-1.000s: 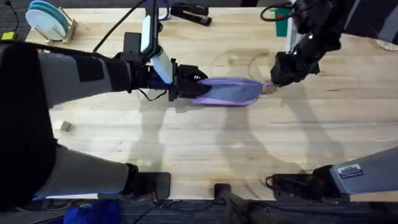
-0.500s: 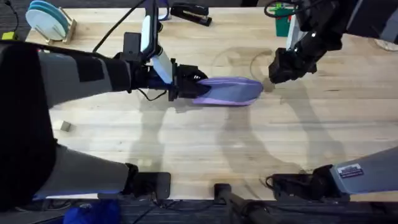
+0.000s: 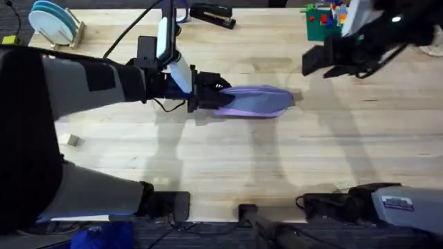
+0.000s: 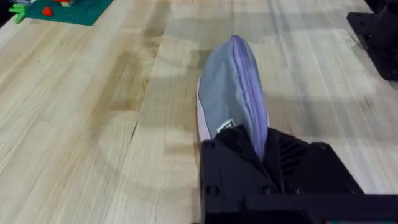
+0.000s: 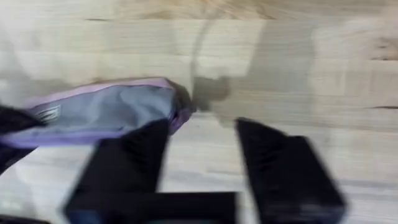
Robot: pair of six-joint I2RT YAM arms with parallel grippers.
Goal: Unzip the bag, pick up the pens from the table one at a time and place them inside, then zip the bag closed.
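The lavender bag (image 3: 255,101) lies lengthwise at the middle of the table (image 3: 277,159). Its zipper seam (image 4: 247,93) looks closed along the top. My left gripper (image 3: 206,97) is shut on the bag's left end, where its black fingers (image 4: 236,155) pinch the fabric. My right gripper (image 3: 315,62) hovers, blurred, above and to the right of the bag's right end, clear of it. In the right wrist view that gripper (image 5: 199,168) stands open, with bare wood between its fingers and the bag (image 5: 106,115) off to one side. The pens are out of view.
A black stapler (image 3: 211,14) lies at the back edge. A green brick plate (image 3: 324,19) sits at the back right. A rack of blue plates (image 3: 54,24) stands at the back left. A small block (image 3: 72,140) rests at the left.
My right gripper has let go at the bag's right end, then risen and swung back to the right. The left gripper and the bag have stayed put.
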